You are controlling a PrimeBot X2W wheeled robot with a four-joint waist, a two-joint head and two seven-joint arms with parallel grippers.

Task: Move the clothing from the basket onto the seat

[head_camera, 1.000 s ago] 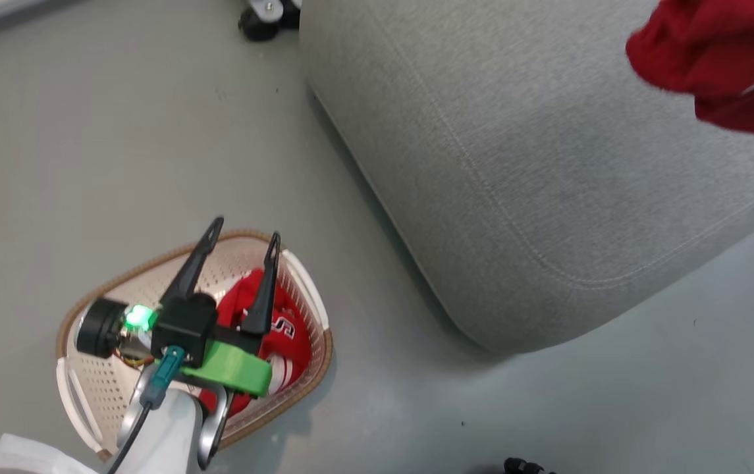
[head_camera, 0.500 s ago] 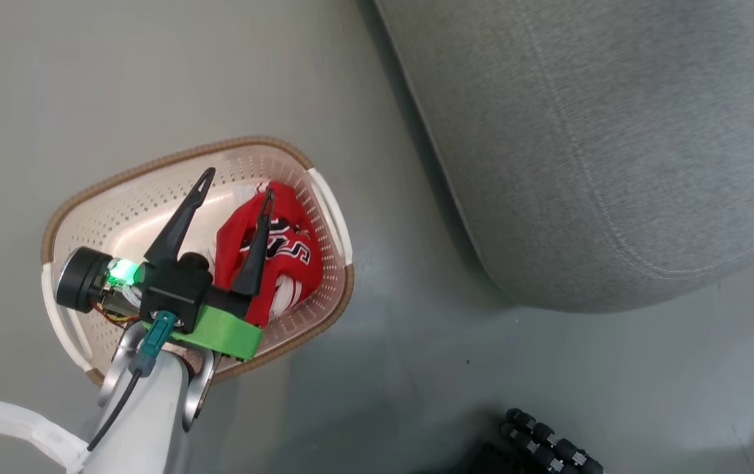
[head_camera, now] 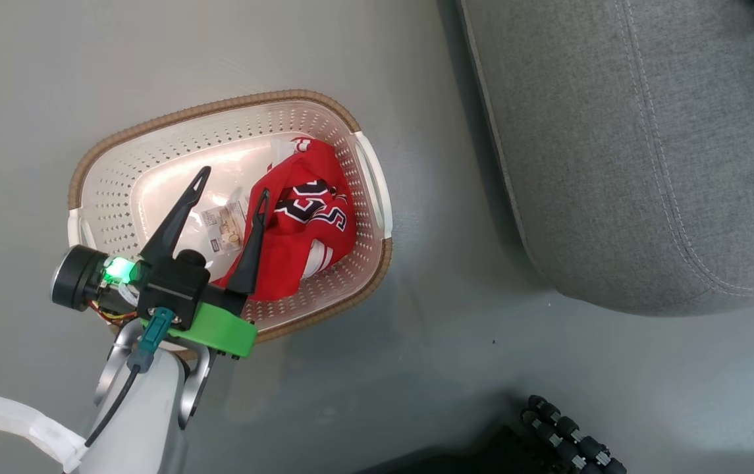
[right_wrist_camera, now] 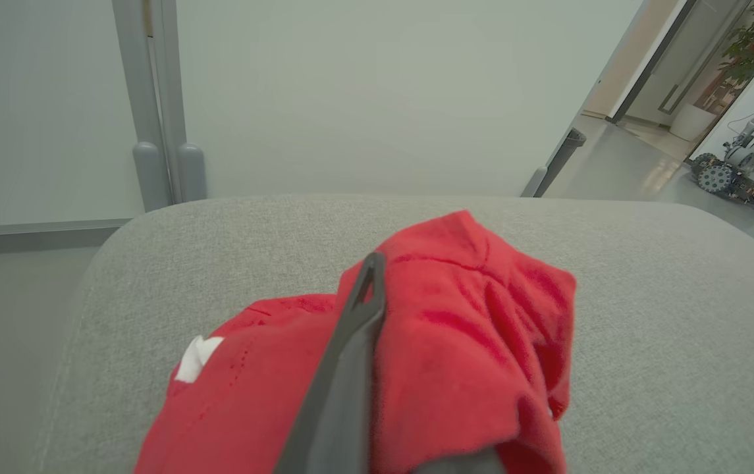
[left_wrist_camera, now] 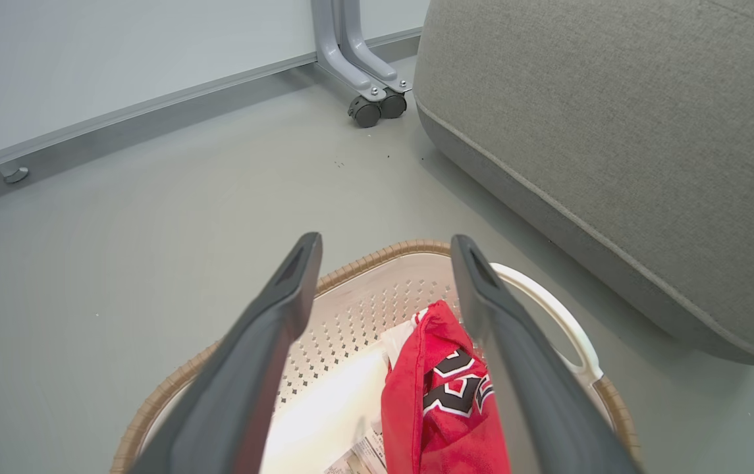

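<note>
Left jaws stay wide over the basket point(head_camera: 232, 108); right jaws still pinch clothing point(right_wrist_camera: 469, 316) over the seat point(right_wrist_camera: 646, 276).

Bright even light; glare blows out the basket point(head_camera: 172, 171) floor, soft shadow beside the seat point(head_camera: 614, 164), wrist views blurry up close.

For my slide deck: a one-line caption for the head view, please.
Open left gripper poised over the lettered red garment in the basket, with the grey seat beside it.
</note>
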